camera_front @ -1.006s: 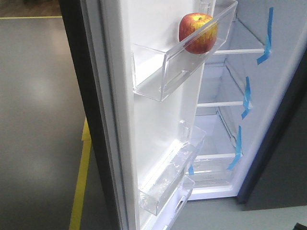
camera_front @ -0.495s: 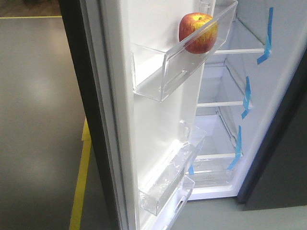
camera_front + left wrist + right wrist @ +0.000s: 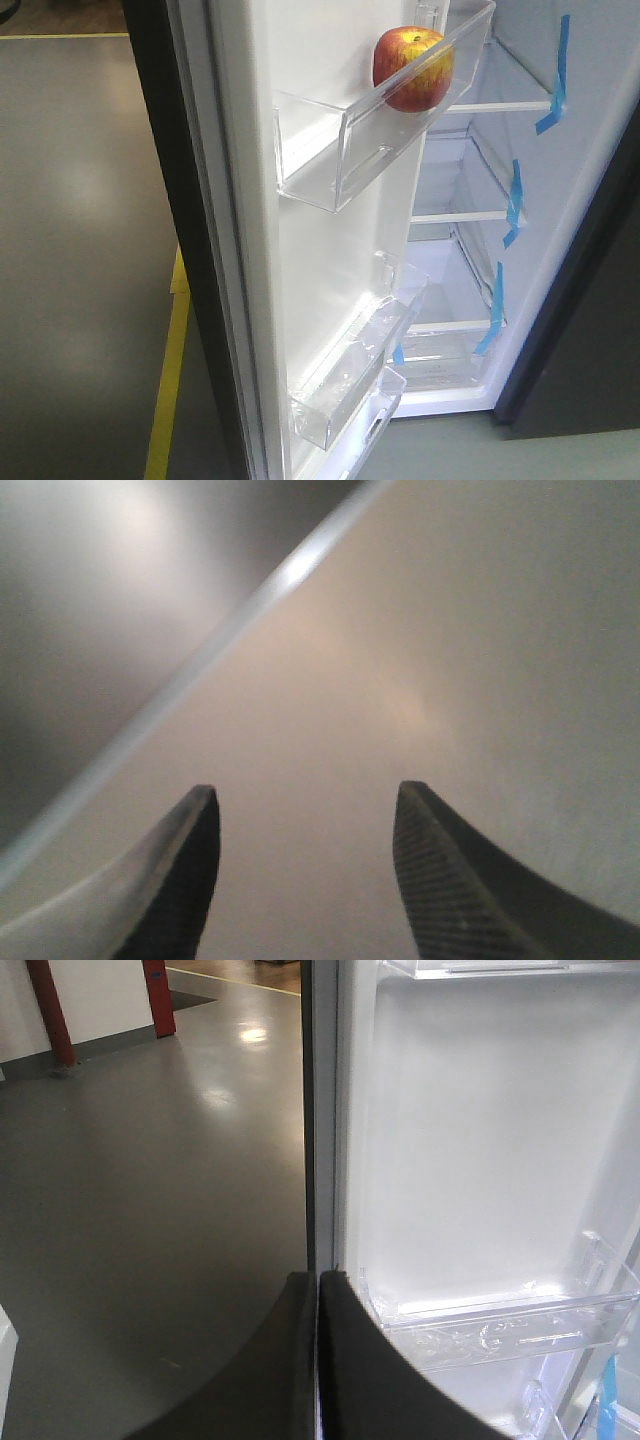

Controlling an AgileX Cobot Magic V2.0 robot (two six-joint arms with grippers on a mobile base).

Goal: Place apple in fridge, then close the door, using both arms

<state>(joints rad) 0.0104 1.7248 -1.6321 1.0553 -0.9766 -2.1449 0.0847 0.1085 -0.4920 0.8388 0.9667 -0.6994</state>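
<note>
The apple [image 3: 412, 68], red with yellow streaks, sits in the upper clear bin [image 3: 345, 150] of the door [image 3: 320, 250], which stands wide open. The fridge [image 3: 600, 150] shows its white inside, clear shelves and blue tape strips. No gripper shows in the front view. My left gripper [image 3: 307, 788] is open and empty, close to a smooth grey surface crossed by a bright diagonal line. My right gripper [image 3: 318, 1276] is shut and empty, its tips in line with the door's dark edge [image 3: 322, 1110], beside the white lining [image 3: 480, 1140].
Grey floor [image 3: 80, 250] lies left of the door, with a yellow line [image 3: 170, 390] near its foot. Lower clear door bins [image 3: 350, 370] jut out; one shows in the right wrist view [image 3: 500, 1325]. Red posts [image 3: 155, 995] stand far back.
The apple, door and fridge have not moved. A small dark patch has come into the top left corner of the front view.
</note>
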